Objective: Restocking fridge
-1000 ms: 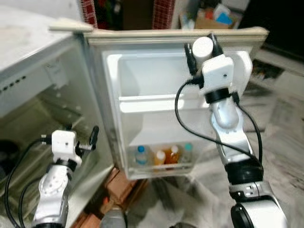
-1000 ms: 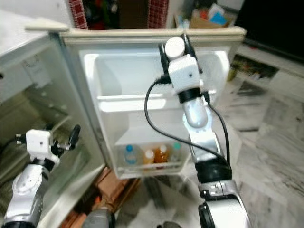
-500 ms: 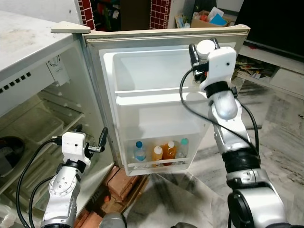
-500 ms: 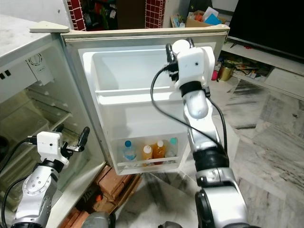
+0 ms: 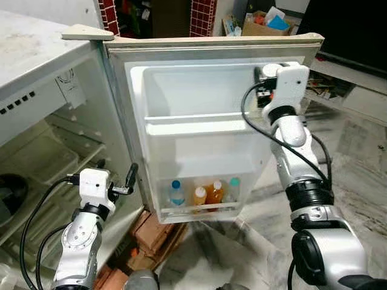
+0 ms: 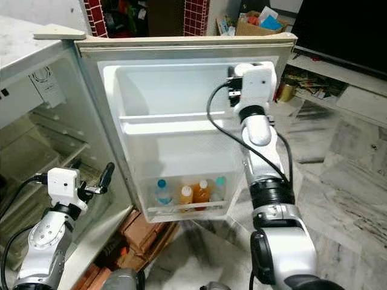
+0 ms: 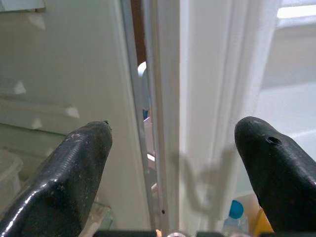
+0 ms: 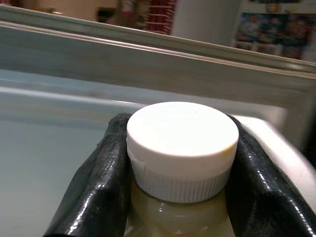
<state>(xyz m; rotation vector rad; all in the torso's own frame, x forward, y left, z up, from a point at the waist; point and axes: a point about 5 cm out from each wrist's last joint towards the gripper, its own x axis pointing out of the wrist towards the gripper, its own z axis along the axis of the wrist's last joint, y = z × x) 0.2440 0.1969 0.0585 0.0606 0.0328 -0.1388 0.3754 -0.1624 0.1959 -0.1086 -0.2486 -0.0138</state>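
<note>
The bottle (image 8: 180, 163) with the white cap could slip and fall. It is held high up, next to the top shelf (image 5: 193, 124) of the open fridge door (image 5: 199, 51), and the right gripper (image 8: 180, 197) only squeezes it on 2 sides, just under the cap. If the fingers let go before the bottle sits down in the shelf, I think it would drop to the floor or onto the 4 drink bottles (image 5: 205, 194) in the bottom door shelf. The bottle could also bump the shelf rail on the way in and tip over (the rail is right below it in the left eye view).

The right gripper is closed tight on the bottle. Its 2 black fingers (image 8: 106, 182) press on the neck, 1 on each side, and the pale drink shows below the cap.

The left gripper (image 7: 177, 163) holds nothing. Its fingers are spread wide, with the edge of the door and the fridge wall in front of them. It hangs low near the hinge side of the door, and it could knock the door if the arm swings.
</note>
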